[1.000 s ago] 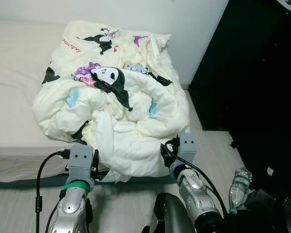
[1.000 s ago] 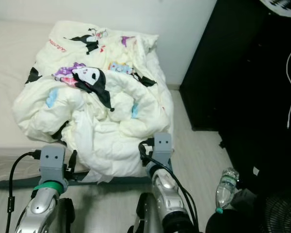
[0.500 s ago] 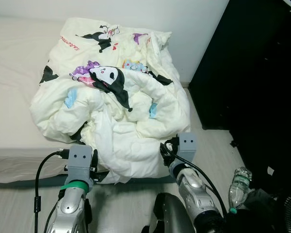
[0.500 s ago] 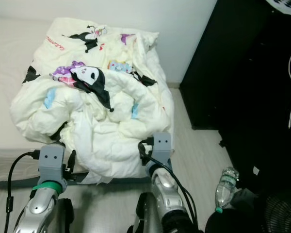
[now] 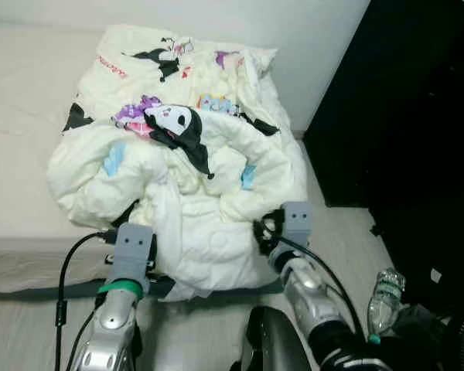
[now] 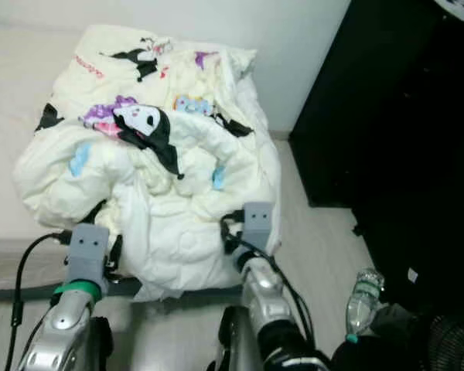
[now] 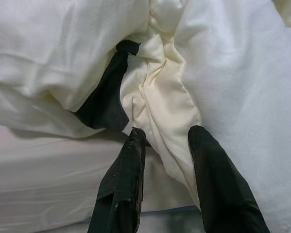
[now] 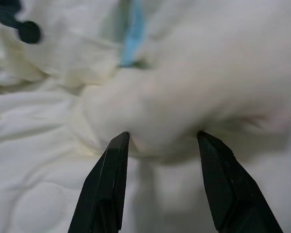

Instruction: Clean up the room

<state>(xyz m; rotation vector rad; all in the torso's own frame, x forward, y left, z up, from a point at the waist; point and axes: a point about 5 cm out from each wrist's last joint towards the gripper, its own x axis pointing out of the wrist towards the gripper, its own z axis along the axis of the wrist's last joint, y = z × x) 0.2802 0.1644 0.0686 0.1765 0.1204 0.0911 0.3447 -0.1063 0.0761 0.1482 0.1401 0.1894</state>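
While bunched in a heap at the near right end of the bed (image 5: pixel 23 93), the crumpled quilt (image 5: pixel 178 178) awaits straightening. Left hand (image 7: pixel 165 138) open, a cream fold between its fingers; right hand (image 8: pixel 160 141) open against a puffy roll. Next, probably: close on both folds, then pull flat.

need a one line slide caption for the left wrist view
Left gripper, fingers open, straddles a cream fold of the rumpled comforter at the mattress edge.
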